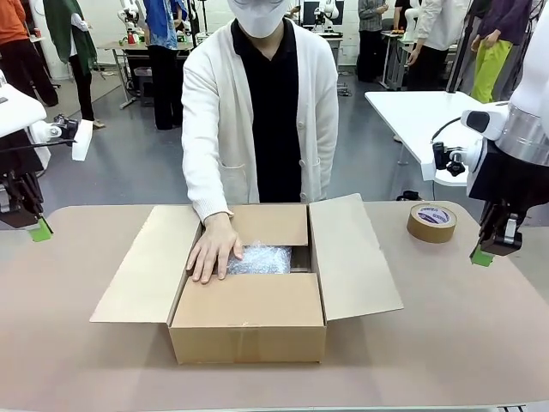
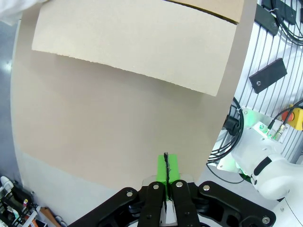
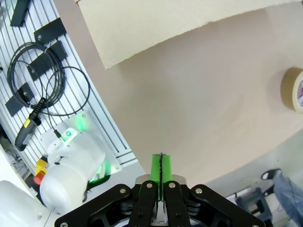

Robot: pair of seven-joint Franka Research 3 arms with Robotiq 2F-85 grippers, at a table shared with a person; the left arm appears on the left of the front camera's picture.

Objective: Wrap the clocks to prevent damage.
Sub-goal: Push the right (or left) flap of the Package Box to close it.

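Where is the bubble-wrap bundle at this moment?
In the front view, the bubble-wrap bundle lies inside the open cardboard box, midway between the two arms, with the person's hand right beside it on the robot's left.

Matt brown cardboard box [image 1: 249, 339], glossy translucent bubble-wrap bundle [image 1: 262, 259], smooth matt table [image 1: 446, 326].

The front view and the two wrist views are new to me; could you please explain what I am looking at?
Two white robot arms share a table with a person. The front view looks across it; the other two pictures come from cameras on each arm's wrist. The left tool and right tool are shut, holding nothing. An open cardboard box holds a bubble-wrap bundle, with the person's hand resting at its opening. A tape roll lies to the box's right.
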